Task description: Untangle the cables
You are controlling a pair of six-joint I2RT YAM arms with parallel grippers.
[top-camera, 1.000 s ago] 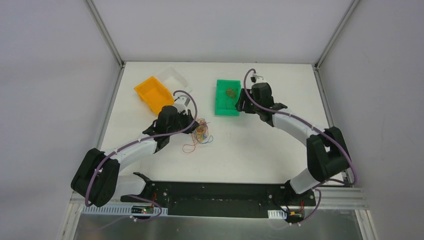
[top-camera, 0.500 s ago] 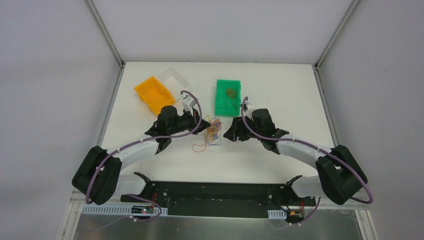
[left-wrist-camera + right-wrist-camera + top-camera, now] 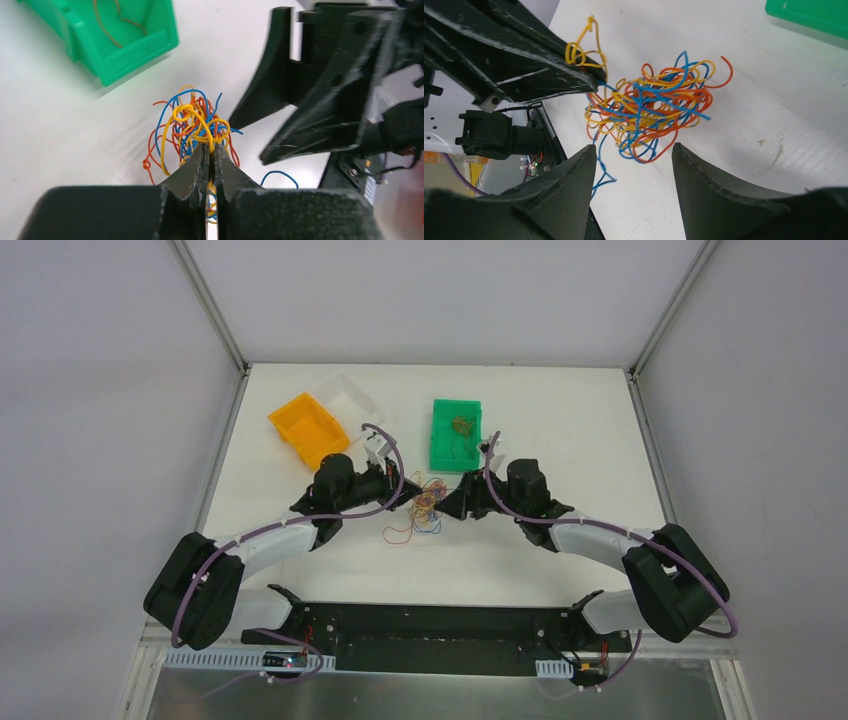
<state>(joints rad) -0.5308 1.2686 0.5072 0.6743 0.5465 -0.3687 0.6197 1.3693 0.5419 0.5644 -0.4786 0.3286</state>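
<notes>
The cables (image 3: 427, 502) are a tangled clump of thin orange, blue and yellow wires held up above the white table between the two arms. They show in the left wrist view (image 3: 192, 117) and the right wrist view (image 3: 651, 107). My left gripper (image 3: 210, 149) is shut on yellow strands at the clump's left side (image 3: 410, 498). My right gripper (image 3: 634, 147) is open and empty, its fingers just short of the clump's right side (image 3: 458, 505). A few strands trail onto the table (image 3: 398, 533).
A green bin (image 3: 456, 433) behind the clump holds brownish wires (image 3: 461, 425). An orange bin (image 3: 308, 427) and a clear tray (image 3: 347, 395) sit at the back left. The black base rail (image 3: 440, 624) runs along the near edge.
My right arm has swung from the green bin down and left to the clump's right side. My left gripper has carried the clump rightward toward the middle.
</notes>
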